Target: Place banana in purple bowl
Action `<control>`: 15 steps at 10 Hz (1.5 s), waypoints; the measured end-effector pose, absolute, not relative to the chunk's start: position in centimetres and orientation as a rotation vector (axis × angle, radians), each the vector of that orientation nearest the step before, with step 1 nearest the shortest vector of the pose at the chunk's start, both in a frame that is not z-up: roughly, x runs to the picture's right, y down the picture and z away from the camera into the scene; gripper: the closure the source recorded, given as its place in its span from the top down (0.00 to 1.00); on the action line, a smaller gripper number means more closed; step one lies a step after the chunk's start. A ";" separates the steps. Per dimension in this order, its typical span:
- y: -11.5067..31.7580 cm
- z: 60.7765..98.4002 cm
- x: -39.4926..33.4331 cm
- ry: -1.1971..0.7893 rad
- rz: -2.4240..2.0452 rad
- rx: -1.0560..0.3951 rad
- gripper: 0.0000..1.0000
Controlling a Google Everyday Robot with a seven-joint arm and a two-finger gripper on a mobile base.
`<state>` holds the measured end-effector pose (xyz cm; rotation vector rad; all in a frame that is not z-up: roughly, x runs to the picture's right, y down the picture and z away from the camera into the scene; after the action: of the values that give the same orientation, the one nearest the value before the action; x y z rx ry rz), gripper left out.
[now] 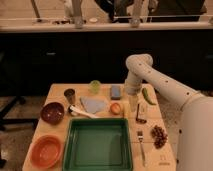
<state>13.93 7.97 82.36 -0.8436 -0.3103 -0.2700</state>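
My gripper (132, 100) hangs from the white arm over the right middle of the wooden table, just right of the round orange fruit (116, 108). A slender pale yellow shape, the banana (133, 107), shows right at the gripper's lower end; I cannot tell whether it is held. The purple bowl (52, 113) stands at the table's left side, well to the left of the gripper and apart from it.
An orange bowl (46, 151) is at the front left, with a green tray (97, 145) at the front middle. A green vegetable (148, 96), dark object (141, 114), grapes (159, 135) and fork (141, 145) lie right. A green cup (95, 86), dark cup (70, 95), blue sponge (115, 91), cloth (93, 104) and spoon (82, 112) are behind.
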 end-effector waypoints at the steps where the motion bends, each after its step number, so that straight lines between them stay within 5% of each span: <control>1: 7.9 82.5 14.1 -0.334 -0.266 -0.841 0.80; 15: 10.5 86.2 15.6 -0.514 -0.345 -0.959 0.80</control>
<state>15.56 10.49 86.17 -0.9586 -0.5138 -0.3448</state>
